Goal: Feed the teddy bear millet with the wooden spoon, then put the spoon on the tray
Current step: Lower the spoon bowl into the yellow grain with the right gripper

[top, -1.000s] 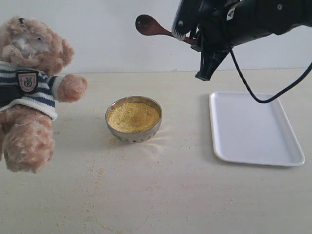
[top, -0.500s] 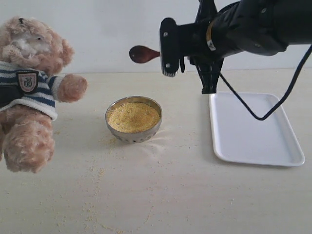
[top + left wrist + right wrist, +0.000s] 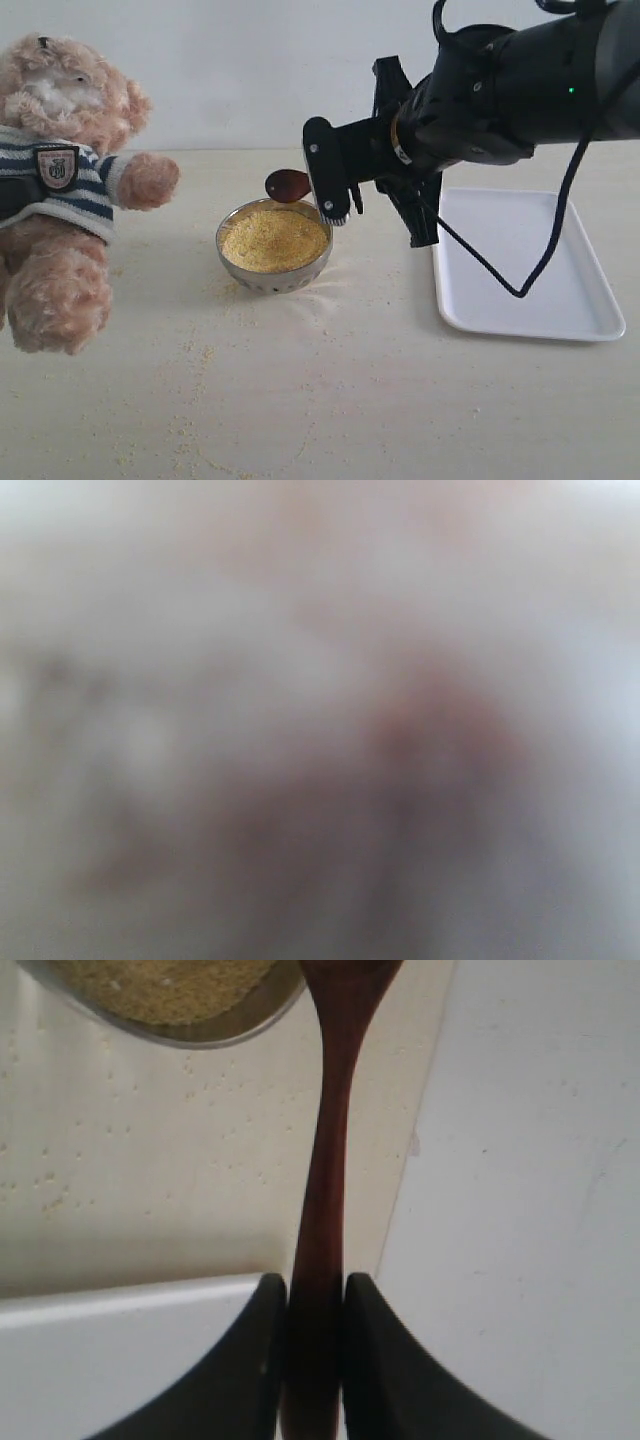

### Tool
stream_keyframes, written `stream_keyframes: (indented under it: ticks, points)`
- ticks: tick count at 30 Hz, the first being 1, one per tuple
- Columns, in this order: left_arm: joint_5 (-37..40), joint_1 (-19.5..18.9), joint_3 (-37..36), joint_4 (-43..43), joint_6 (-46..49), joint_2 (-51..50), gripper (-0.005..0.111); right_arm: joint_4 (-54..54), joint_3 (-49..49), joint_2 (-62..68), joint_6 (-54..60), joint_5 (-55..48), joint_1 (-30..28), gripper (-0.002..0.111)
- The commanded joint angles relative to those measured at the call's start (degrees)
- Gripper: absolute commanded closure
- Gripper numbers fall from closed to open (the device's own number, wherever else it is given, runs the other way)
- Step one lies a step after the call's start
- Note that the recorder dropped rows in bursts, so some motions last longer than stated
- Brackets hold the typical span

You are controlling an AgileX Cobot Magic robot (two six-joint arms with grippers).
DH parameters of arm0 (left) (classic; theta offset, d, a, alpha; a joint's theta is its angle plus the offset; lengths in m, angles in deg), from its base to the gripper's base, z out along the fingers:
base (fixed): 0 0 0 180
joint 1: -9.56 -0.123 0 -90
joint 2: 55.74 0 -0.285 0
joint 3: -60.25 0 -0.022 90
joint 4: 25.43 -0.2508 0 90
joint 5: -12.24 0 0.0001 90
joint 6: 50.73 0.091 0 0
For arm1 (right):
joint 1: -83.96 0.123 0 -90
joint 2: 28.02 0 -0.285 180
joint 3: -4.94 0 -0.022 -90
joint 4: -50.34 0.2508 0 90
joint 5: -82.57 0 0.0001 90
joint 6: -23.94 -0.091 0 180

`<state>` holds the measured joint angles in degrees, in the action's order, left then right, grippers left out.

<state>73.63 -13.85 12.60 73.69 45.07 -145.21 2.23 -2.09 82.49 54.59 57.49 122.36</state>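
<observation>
The teddy bear [image 3: 62, 180] sits at the far left, one arm stretched toward the middle. A steel bowl [image 3: 275, 272] full of yellow millet [image 3: 273, 240] stands at the table's centre. My right gripper [image 3: 333, 195] is shut on the handle of the wooden spoon [image 3: 288, 185], whose small bowl hovers just over the steel bowl's far rim. In the right wrist view the spoon handle [image 3: 325, 1190] runs from between the black fingers [image 3: 250, 1360] toward the millet [image 3: 160, 985]. The white tray [image 3: 530, 290] lies to the right, bare. The left wrist view is a pinkish blur, with no gripper discernible.
Stray millet grains [image 3: 195, 360] are scattered over the beige table around and in front of the bowl. The right arm's black body and cable [image 3: 500, 270] hang over the tray's left end. A pale wall closes the back.
The right arm has come down and leftward, lowering the spoon from high above the table to just over the millet bowl's far rim. The bear, bowl and tray have not moved.
</observation>
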Motion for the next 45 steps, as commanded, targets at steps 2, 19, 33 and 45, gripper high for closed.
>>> stream_keyframes:
  ticks: [2, 19, 33, 45]
  points:
    - [1.0, 0.0, -0.3, 0.8, 0.2, 0.0, 0.102, -1.1, -1.1, -0.1, 0.8, 0.9, 0.9, 0.108]
    - [1.0, 0.0, -0.3, 0.8, 0.2, 0.0, 0.102, -7.2, -0.9, 3.8, 0.0, 0.7, 2.3, 0.108]
    - [1.0, 0.0, -0.3, 0.8, 0.2, 0.0, 0.102, -8.5, -0.9, 4.9, -3.5, 2.7, 2.8, 0.108]
    - [0.8, 0.0, -0.3, 0.8, 0.2, 0.0, 0.102, -8.3, -0.9, 5.3, -3.2, 2.0, 4.5, 0.108]
